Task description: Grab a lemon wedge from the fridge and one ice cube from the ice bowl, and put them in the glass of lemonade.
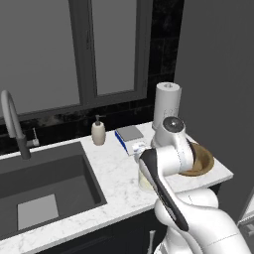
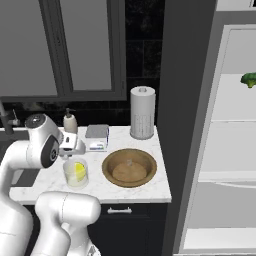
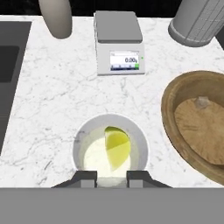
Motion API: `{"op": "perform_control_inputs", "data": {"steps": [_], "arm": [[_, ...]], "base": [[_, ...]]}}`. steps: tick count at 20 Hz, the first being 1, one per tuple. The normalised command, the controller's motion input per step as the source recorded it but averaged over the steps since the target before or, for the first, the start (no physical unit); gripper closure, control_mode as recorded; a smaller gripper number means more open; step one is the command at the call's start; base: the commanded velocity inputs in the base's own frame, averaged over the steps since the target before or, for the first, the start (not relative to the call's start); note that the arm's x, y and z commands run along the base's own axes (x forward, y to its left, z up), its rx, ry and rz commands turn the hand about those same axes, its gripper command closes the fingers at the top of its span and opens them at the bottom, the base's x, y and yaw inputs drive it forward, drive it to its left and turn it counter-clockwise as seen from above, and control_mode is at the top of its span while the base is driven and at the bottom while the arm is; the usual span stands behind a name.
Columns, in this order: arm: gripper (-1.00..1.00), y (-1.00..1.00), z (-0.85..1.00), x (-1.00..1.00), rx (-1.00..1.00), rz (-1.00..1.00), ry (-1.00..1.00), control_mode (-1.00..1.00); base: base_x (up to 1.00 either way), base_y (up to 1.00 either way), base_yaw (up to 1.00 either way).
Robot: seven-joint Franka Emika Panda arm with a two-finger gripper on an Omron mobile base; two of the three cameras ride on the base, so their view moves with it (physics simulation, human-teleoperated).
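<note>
The glass of lemonade (image 3: 109, 151) (image 2: 76, 174) (image 1: 144, 182) stands on the marble counter, left of the ice bowl (image 3: 168, 109) (image 2: 107, 167) (image 1: 206, 161). My gripper (image 3: 112, 175) (image 2: 74, 150) hangs straight over the glass. Its jaws are open, and the yellow lemon wedge (image 3: 117, 146) (image 2: 79, 171) lies inside the glass. A small clear ice cube (image 3: 201, 103) (image 2: 130, 162) lies in the brown bowl. The fridge (image 2: 230, 140) stands open at the right with white shelves; its grey side (image 1: 218, 74) borders the counter.
A kitchen scale (image 3: 119, 41) (image 2: 97, 136), a soap bottle (image 2: 70, 121) (image 1: 98, 133) and a paper towel roll (image 2: 142, 112) (image 1: 166, 106) stand behind the glass. The sink (image 1: 39, 188) with its faucet (image 1: 12, 124) lies left. A broccoli floret (image 2: 248, 79) sits on a fridge shelf.
</note>
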Motion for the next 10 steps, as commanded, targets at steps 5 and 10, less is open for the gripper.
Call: {"op": "perform_control_inputs", "data": {"steps": [5, 10], "arm": [[1.0, 0.0, 0.0, 0.18, 0.0, 0.0, 0.0, -1.0], [1.0, 0.01, -0.13, 0.02, 0.0, 0.0, 0.01, -1.0]], "base": [[0.0, 0.0, 0.0], [0.0, 0.0, 0.0]]}}
